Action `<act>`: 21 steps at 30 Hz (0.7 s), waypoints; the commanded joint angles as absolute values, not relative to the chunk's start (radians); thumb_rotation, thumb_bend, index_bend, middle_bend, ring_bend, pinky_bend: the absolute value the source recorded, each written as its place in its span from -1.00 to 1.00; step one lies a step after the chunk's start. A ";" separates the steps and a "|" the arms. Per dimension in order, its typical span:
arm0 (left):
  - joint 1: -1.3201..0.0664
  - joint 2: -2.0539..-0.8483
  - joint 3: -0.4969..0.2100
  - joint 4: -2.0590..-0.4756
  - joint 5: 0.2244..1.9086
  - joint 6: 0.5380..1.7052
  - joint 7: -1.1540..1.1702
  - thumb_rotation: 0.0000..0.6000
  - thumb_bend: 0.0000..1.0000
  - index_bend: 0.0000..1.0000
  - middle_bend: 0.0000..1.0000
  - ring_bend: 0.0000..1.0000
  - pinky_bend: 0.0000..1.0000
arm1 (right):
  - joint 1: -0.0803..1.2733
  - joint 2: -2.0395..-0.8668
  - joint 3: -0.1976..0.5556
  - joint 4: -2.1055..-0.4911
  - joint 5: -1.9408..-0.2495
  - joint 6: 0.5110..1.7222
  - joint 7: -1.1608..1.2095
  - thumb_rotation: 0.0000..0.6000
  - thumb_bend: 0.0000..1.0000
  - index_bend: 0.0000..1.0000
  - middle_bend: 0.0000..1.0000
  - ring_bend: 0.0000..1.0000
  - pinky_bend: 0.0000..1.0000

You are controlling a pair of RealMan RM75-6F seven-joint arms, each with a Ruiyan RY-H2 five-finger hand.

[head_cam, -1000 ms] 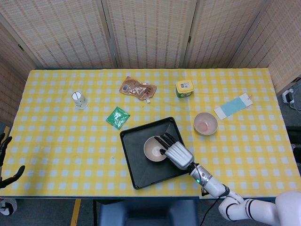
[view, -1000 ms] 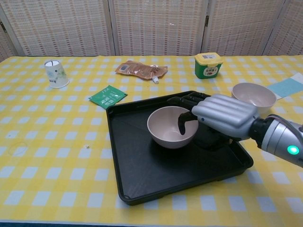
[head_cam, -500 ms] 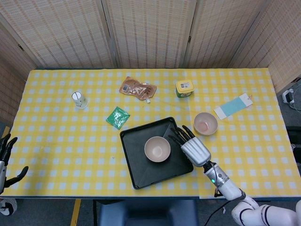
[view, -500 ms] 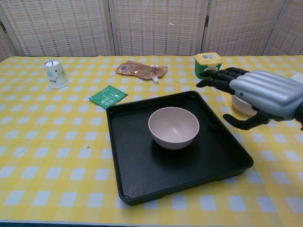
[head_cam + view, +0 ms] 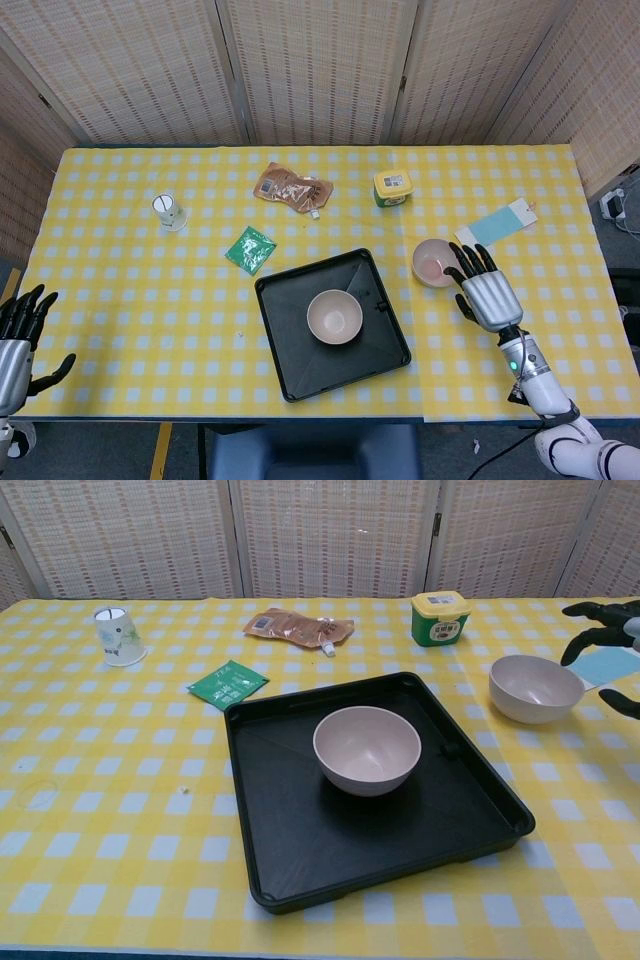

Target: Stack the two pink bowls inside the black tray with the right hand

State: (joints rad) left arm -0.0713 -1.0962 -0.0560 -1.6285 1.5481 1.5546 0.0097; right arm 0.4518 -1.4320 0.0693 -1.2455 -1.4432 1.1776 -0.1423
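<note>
One pink bowl [image 5: 334, 316] [image 5: 366, 749] stands upright in the middle of the black tray [image 5: 290, 360] [image 5: 300, 850]. The second pink bowl [image 5: 434, 262] [image 5: 534, 688] sits on the cloth to the right of the tray. My right hand [image 5: 483, 290] hovers just right of that bowl, fingers spread, holding nothing; only its dark fingertips [image 5: 600, 615] show at the right edge of the chest view. My left hand [image 5: 18, 340] is at the far left edge, off the table, fingers apart and empty.
A yellow-lidded green tub [image 5: 393, 187] [image 5: 440, 617], a brown pouch [image 5: 291, 187], a green packet [image 5: 250, 249], a white cup [image 5: 169, 210] and a blue card [image 5: 496, 226] lie on the yellow checked cloth behind the tray.
My right hand let go of the bowl in the tray and moved right, over to the second bowl. The left hand sank slightly at the left edge.
</note>
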 commanded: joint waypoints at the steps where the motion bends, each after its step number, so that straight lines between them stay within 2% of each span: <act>1: -0.073 -1.098 -0.058 -1.627 1.541 1.551 0.015 1.00 -0.40 -1.00 -1.00 -1.00 -1.00 | 0.447 -1.481 0.071 -1.160 -1.462 1.202 -0.097 1.00 0.05 -0.33 -1.00 -1.00 -1.00; 16: -0.075 -1.096 -0.062 -1.633 1.522 1.542 0.020 1.00 -0.40 -1.00 -1.00 -1.00 -1.00 | 0.490 -1.623 0.097 -0.939 -1.422 1.110 -0.030 1.00 0.05 -0.28 -1.00 -1.00 -1.00; 21: -0.075 -1.086 -0.057 -1.639 1.520 1.534 0.012 1.00 -0.40 -1.00 -1.00 -1.00 -1.00 | 0.509 -1.659 0.096 -0.885 -1.426 1.085 -0.020 1.00 0.05 -0.19 -1.00 -1.00 -1.00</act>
